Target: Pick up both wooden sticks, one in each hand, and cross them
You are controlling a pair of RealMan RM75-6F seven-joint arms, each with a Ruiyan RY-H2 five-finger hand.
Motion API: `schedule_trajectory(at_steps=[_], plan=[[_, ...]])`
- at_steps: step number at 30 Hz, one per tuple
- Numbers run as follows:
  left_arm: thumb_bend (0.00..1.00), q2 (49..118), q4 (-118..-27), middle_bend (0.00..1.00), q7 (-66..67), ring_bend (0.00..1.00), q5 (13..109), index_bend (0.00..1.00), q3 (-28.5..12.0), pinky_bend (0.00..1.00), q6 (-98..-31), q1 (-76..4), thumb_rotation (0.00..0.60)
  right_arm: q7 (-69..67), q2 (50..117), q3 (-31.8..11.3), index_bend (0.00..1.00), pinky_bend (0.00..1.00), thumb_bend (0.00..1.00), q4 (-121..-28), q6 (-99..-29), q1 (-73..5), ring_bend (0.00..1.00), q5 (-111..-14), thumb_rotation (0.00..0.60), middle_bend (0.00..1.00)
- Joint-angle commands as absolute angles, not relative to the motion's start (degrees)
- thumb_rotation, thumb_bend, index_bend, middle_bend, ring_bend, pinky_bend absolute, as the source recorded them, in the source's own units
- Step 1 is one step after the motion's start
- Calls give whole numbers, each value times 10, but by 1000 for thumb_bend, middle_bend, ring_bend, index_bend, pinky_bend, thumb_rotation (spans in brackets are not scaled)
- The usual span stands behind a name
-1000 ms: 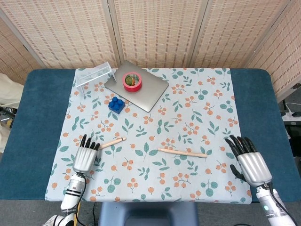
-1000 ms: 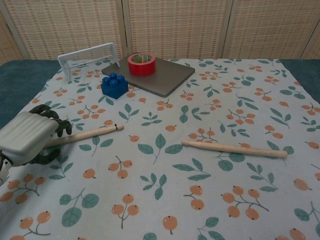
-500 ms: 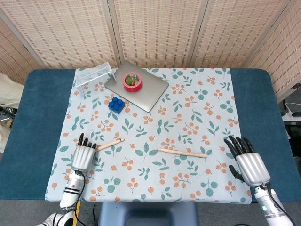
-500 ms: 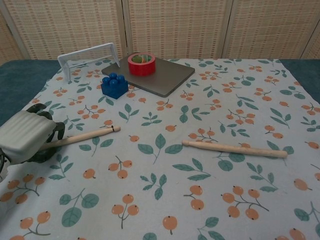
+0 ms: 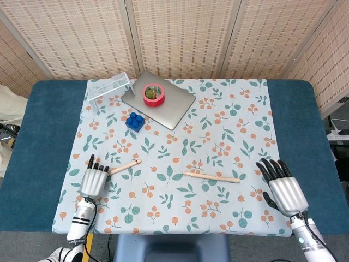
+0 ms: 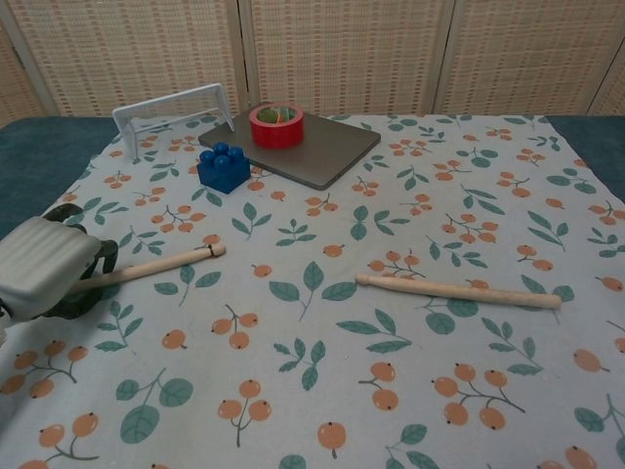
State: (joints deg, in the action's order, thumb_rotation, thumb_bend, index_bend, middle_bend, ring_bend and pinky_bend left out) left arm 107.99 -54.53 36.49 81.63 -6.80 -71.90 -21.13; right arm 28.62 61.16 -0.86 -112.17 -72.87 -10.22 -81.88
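Two wooden sticks lie on the patterned cloth. The shorter left stick points up to the right, and its near end sits inside my left hand. That hand's dark fingers curl around the stick end in the chest view. The longer right stick lies almost level near the table's middle, with nothing touching it. My right hand hovers over the cloth's front right corner, fingers spread, well right of that stick. The chest view does not show it.
A grey flat slab at the back carries a red tape roll. A blue toy brick stands in front of it, and a white wire rack sits to its left. The blue table extends beyond the cloth.
My left hand has slid left, and the left stick has moved left with it. My right hand has drifted slightly left.
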Motion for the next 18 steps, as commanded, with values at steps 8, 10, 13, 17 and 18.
schedule_trajectory(at_steps=[8,10,13,17,18], plan=[[549,1079,-497,990,251,606,870,850,-53,189,-789,-218,600,341,637,-11,0,0,321,-1130,-699,-126,0,-780,600,0],[552,1075,-474,999,219,617,888,859,-46,191,-810,-219,600,359,646,-15,0,0,321,-1128,-686,-137,0,-761,600,0],[553,1067,-450,1000,171,617,910,862,-37,191,-844,-217,600,389,669,-24,2,0,322,-1122,-679,-152,0,-740,600,5],[553,1053,-435,1000,148,617,928,863,-26,191,-870,-214,600,428,719,-34,119,0,321,-1107,-689,-167,0,-727,600,106],[552,1049,-433,1000,147,617,932,863,-23,190,-876,-213,600,440,740,-37,146,0,322,-1098,-694,-171,0,-726,600,135]])
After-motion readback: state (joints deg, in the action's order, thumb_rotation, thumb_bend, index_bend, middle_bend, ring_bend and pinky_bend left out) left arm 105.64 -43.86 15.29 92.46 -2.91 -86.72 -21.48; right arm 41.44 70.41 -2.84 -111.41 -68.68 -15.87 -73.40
